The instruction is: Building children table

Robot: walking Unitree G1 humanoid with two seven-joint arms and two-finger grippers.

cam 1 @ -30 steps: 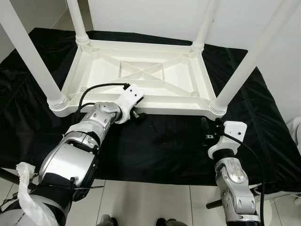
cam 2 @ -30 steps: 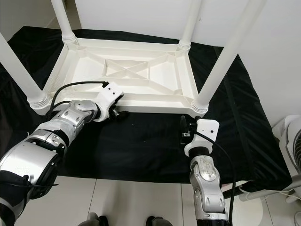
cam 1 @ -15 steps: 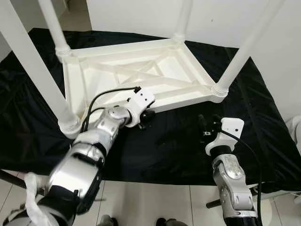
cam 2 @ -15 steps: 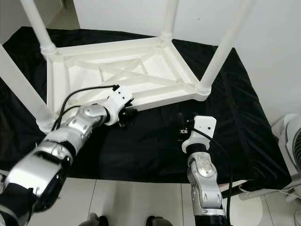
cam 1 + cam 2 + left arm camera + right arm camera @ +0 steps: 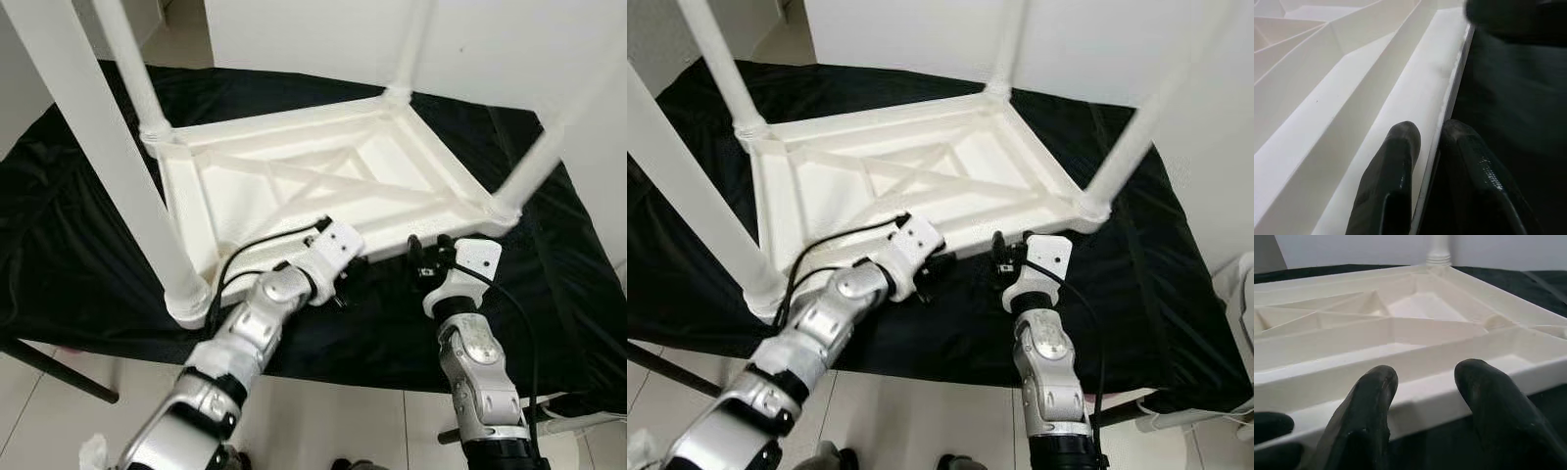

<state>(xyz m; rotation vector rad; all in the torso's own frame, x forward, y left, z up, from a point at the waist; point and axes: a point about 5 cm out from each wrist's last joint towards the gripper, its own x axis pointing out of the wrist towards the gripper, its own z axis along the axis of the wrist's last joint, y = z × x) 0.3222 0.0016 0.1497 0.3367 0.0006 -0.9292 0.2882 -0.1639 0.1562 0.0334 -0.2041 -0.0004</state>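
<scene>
Upturned table (image 5: 323,176) has swung round since prev. frame; left gripper (image 5: 345,281) fingers pinch its near rim, right gripper (image 5: 427,260) fingers spread alongside: repositioning underway.

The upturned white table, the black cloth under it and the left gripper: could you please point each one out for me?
upturned white table (image 5: 294,181): left eye view, on the crossed ribs of its underside.
black cloth (image 5: 549,284): left eye view, on a bare stretch right of the table.
left gripper (image 5: 1425,147): left wrist view, midway between its fingertips at the table's rim.

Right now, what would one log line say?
table: upside down on black cloth | left gripper: pinching near rim | right gripper: open at rim
</scene>
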